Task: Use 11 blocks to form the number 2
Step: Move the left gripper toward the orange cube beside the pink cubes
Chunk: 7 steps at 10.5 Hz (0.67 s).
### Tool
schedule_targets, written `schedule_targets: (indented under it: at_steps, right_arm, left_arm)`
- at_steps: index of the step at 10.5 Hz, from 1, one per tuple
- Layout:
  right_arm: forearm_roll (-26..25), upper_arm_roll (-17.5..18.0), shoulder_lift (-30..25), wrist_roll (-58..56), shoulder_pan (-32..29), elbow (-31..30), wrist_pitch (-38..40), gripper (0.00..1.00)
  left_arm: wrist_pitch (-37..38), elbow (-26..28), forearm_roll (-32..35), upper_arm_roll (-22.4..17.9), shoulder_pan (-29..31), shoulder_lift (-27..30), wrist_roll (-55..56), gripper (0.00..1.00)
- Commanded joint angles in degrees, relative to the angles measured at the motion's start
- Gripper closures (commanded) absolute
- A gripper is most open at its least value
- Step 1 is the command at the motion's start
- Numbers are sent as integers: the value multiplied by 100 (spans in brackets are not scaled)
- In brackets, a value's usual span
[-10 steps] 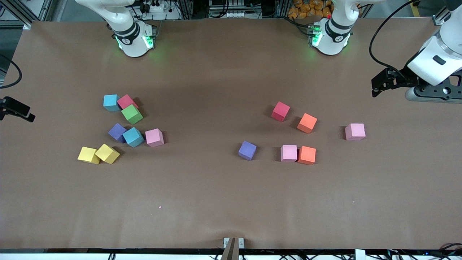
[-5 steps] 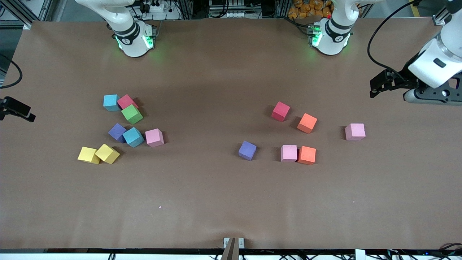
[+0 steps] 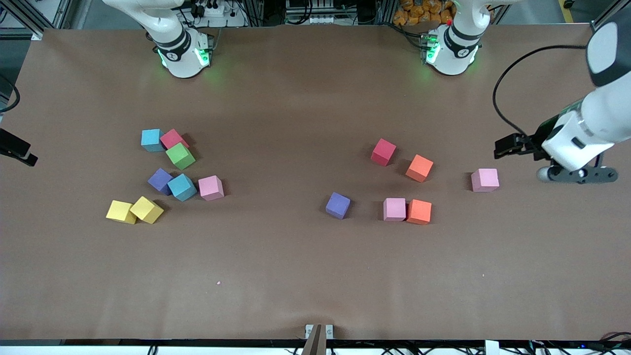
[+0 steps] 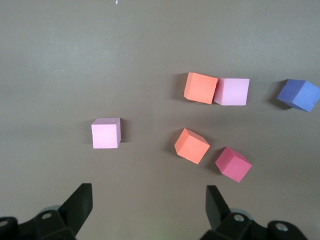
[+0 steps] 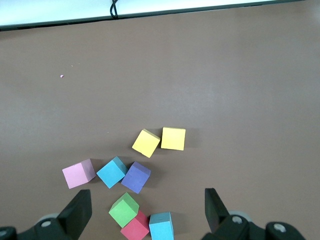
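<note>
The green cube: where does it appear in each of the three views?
Front view: green cube, in the cluster toward the right arm's end, touching a red cube.
Left wrist view: not in it.
Right wrist view: green cube.
Shared landmark: the two touching yellow cubes.

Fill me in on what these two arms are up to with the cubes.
Nothing is held yet. The blocks lie loose in two scattered groups on the table, no digit started. The left gripper, open, hangs near the lone pink cube at the left arm's end. The right gripper, open too, waits above the group with the green cube.
</note>
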<state>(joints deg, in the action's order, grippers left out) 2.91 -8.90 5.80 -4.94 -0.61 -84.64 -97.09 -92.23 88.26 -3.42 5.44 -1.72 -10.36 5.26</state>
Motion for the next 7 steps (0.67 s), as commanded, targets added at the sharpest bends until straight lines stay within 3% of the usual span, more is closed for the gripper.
schedule_targets:
  at_steps: [1,7]
  right_arm:
    - [7,20,0,2,44,70,59,0]
    - [-1,29,-44,-25,114,79,182,0]
  left_arm:
    - [-137,-19,-63,10,-31,-123,89,0]
    - [-559,165,-45,54,-92,-528,291,0]
